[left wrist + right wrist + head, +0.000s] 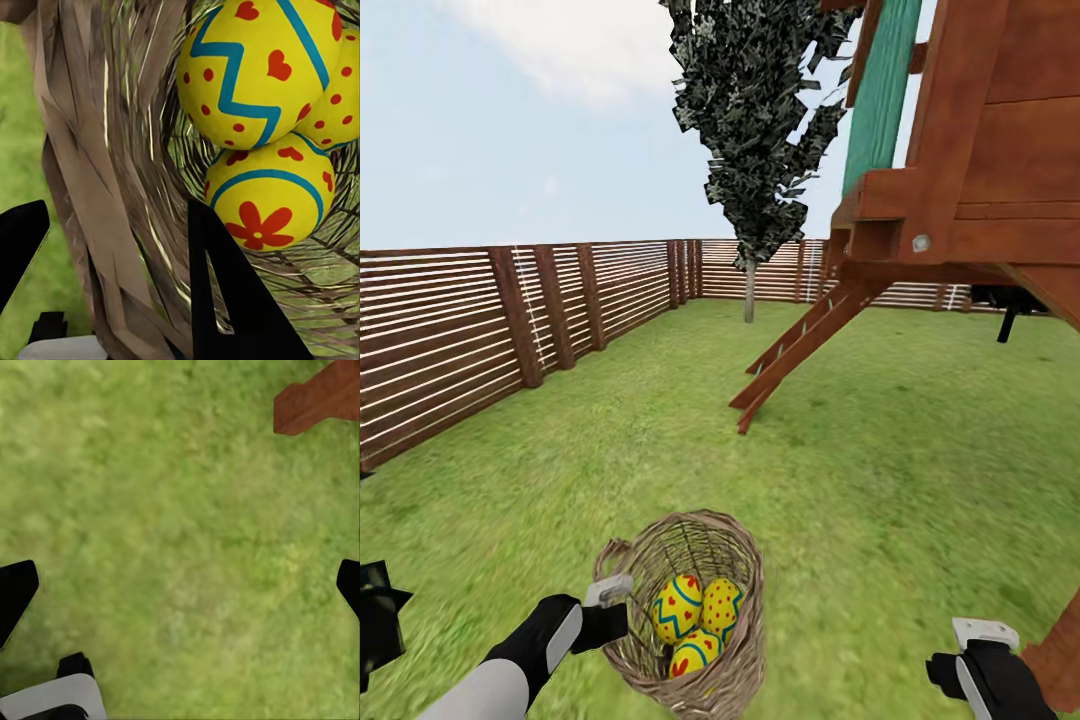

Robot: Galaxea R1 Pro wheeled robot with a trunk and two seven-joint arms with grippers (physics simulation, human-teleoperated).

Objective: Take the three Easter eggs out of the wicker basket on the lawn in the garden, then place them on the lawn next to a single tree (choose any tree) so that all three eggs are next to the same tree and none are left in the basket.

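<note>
- I see three Easter eggs (698, 618) lying together inside the wicker basket (732, 670) above the lawn (890, 480).
- My left gripper (112, 247) straddles the basket's rim, fingers closed (one inside, one outside), gripping it.
- My right gripper (180, 592) hangs wide open over bare grass.
- The tree (755, 130) stands well apart by the fence (480, 320).

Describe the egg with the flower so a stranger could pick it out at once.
Above the lawn, find the wicker basket in the left gripper. Of its three Easter eggs, it is the nearest one, marked by a red flower under a blue arc.
</note>
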